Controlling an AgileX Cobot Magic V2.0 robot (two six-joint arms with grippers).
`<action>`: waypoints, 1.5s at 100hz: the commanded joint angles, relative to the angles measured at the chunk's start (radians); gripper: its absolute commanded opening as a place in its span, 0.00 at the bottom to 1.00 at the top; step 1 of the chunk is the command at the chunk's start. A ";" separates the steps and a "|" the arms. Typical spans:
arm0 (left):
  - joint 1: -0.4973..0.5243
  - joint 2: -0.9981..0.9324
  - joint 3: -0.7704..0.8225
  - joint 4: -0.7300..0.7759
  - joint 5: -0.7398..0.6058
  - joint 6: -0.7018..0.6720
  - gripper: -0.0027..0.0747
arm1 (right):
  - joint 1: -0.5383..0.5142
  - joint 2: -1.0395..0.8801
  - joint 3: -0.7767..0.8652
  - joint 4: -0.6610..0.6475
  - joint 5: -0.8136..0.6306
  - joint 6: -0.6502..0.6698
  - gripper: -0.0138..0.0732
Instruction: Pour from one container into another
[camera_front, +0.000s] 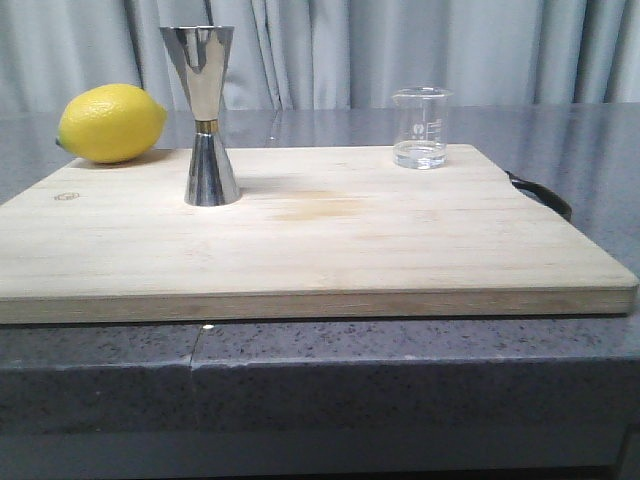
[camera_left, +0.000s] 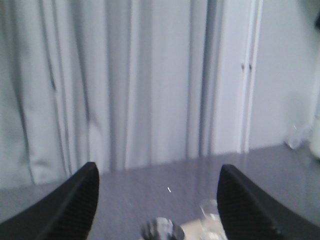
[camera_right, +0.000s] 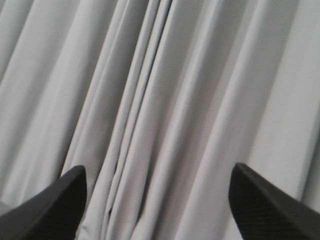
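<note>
The small clear glass beaker (camera_front: 421, 127) with white marks stands upright at the back right of the wooden board (camera_front: 300, 250), a little clear liquid in its bottom. The tall polished steel jigger (camera_front: 207, 116) with a gold waist band stands upright on the board's left half. Neither arm shows in the front view. My left gripper (camera_left: 157, 172) is open and empty, high above the table; the jigger's top (camera_left: 161, 229) and the beaker (camera_left: 210, 216) show blurred far below it. My right gripper (camera_right: 158, 175) is open and empty, facing only the curtain.
A yellow lemon (camera_front: 111, 123) lies at the board's back left corner, left of the jigger. The board has a dark handle (camera_front: 543, 193) on its right side and rests on a grey speckled counter (camera_front: 400, 360). Grey curtains (camera_front: 400, 50) hang behind.
</note>
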 joint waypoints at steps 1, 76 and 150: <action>0.026 -0.123 -0.054 -0.112 -0.015 0.174 0.58 | -0.032 -0.073 -0.031 0.024 -0.036 -0.017 0.77; 0.079 -0.428 0.017 -0.239 0.088 0.622 0.01 | -0.043 -0.899 0.285 0.024 0.670 -0.017 0.08; 0.079 -0.424 0.193 -0.504 -0.059 0.667 0.01 | -0.043 -1.021 0.491 0.046 0.741 -0.017 0.08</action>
